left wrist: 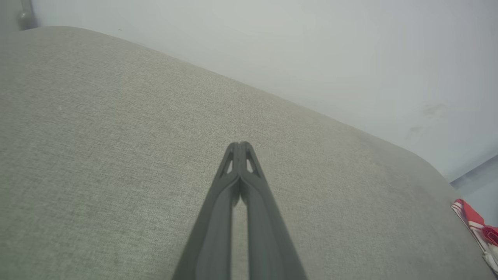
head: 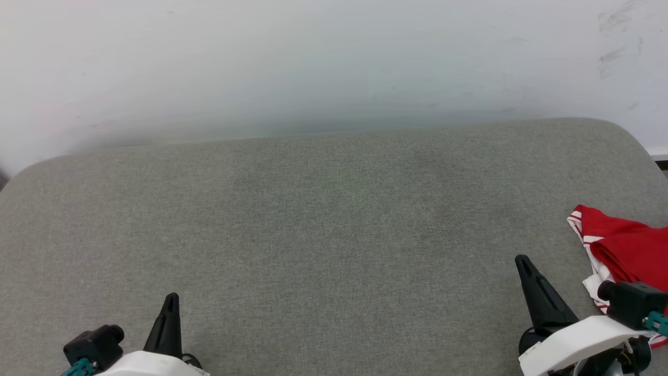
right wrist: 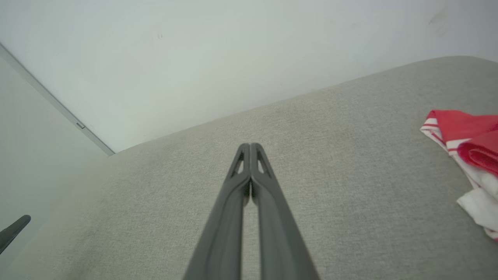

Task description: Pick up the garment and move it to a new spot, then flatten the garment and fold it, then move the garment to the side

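The garment (head: 626, 245), red with white parts and red-and-white stripe trim, lies bunched at the right edge of the grey padded surface (head: 323, 219), partly cut off by the frame. It also appears in the left wrist view as the garment (left wrist: 476, 227) and in the right wrist view as the garment (right wrist: 465, 144). My right gripper (head: 522, 259) is shut and empty, hovering just left of the garment without touching it; its tips meet in the right gripper (right wrist: 249, 146) close-up. My left gripper (head: 171, 296) is shut and empty at the lower left, tips together at the left gripper (left wrist: 240, 144).
A pale wall (head: 334, 62) rises directly behind the grey surface. The surface has rounded far corners and bare cloth stretches between the two grippers. In the right wrist view, the tip of the left gripper's finger (right wrist: 13, 230) pokes in at the lower left.
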